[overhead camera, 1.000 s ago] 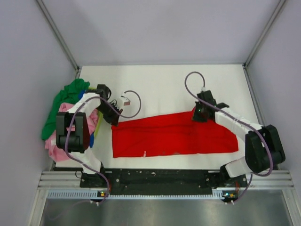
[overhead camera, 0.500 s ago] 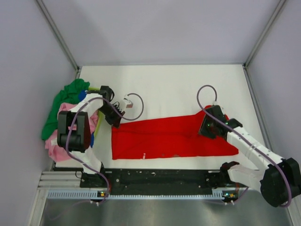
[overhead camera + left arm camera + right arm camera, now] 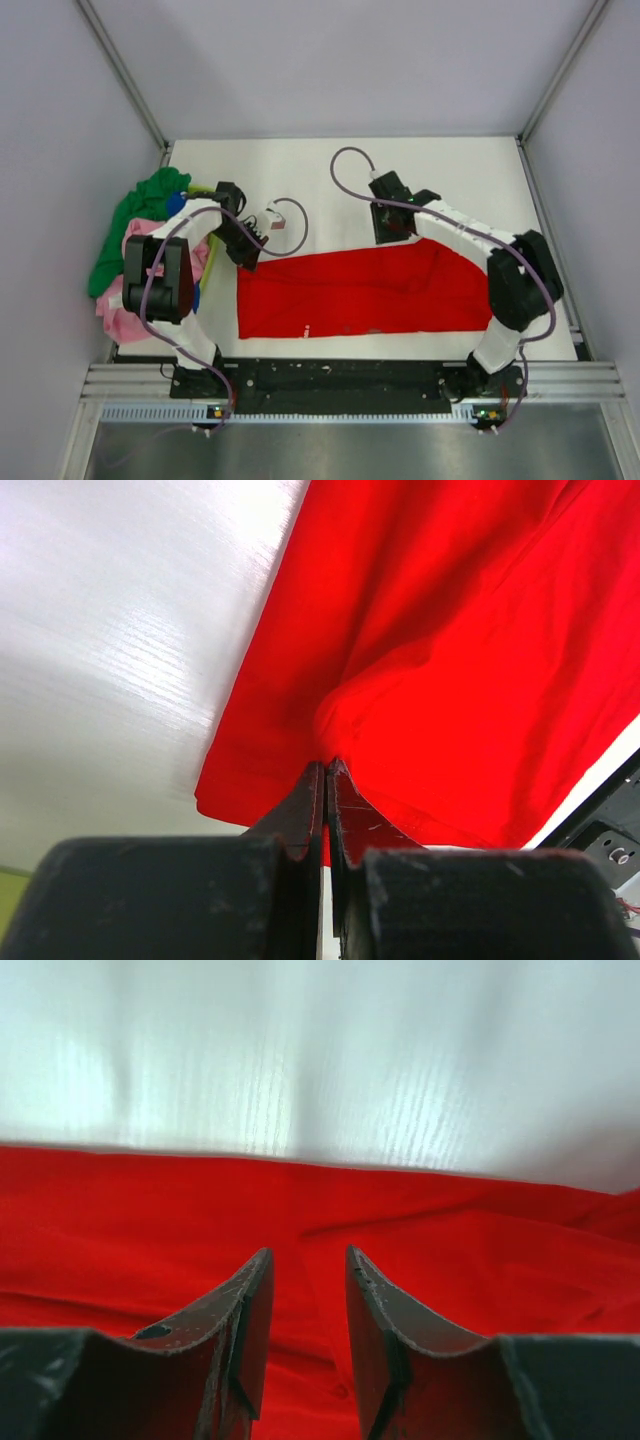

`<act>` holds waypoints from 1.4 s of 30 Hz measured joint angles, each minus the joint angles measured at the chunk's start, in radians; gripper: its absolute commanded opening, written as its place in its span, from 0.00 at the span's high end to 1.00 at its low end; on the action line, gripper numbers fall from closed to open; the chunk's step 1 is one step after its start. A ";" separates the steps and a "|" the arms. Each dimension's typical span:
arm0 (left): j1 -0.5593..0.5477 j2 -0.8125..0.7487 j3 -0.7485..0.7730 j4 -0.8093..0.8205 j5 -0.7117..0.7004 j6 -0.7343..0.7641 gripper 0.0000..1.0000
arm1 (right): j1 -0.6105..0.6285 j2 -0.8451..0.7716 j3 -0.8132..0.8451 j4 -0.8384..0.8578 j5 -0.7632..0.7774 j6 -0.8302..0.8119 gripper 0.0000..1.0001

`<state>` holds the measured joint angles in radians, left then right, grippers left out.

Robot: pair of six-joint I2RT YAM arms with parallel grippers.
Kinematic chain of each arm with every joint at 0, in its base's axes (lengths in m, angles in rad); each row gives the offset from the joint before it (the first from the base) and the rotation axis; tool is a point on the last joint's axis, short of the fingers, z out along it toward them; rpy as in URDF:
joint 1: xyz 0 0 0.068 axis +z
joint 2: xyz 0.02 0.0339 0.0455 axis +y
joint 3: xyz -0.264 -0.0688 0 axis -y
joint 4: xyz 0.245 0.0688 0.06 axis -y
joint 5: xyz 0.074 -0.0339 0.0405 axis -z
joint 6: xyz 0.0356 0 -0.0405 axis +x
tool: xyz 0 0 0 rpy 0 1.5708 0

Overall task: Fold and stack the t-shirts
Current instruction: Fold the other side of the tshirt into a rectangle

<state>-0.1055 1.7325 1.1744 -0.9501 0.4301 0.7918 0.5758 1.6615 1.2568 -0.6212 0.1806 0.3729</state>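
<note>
Early yet: red t-shirt (image 3: 360, 295) lies partly folded, left gripper (image 3: 327, 767) pinched on its corner, right gripper (image 3: 305, 1260) parted, empty; other tees (image 3: 130, 210) heaped, unfolded.

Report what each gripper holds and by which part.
Left gripper pinches the red t-shirt near its far left corner. Right gripper is open over the shirt's far edge, holding nothing.

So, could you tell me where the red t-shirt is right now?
In the top view the red t-shirt lies spread at the near edge of the table, between the arms, its far-left corner pinched by the left gripper.
</note>
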 measured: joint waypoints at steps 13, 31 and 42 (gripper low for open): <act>0.000 0.000 0.000 0.004 -0.002 0.000 1.00 | 0.056 0.254 0.061 -0.086 0.064 -0.008 0.77; 0.000 0.000 0.003 -0.002 -0.032 0.006 1.00 | 0.035 0.154 0.023 -0.180 0.262 0.035 1.00; 0.000 -0.007 0.007 -0.049 -0.039 0.092 1.00 | -0.358 -0.391 -0.402 -0.243 0.138 0.221 1.00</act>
<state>-0.1055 1.7252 1.1816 -0.9993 0.3912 0.8833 0.2176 1.2709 0.8543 -0.8639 0.3187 0.5941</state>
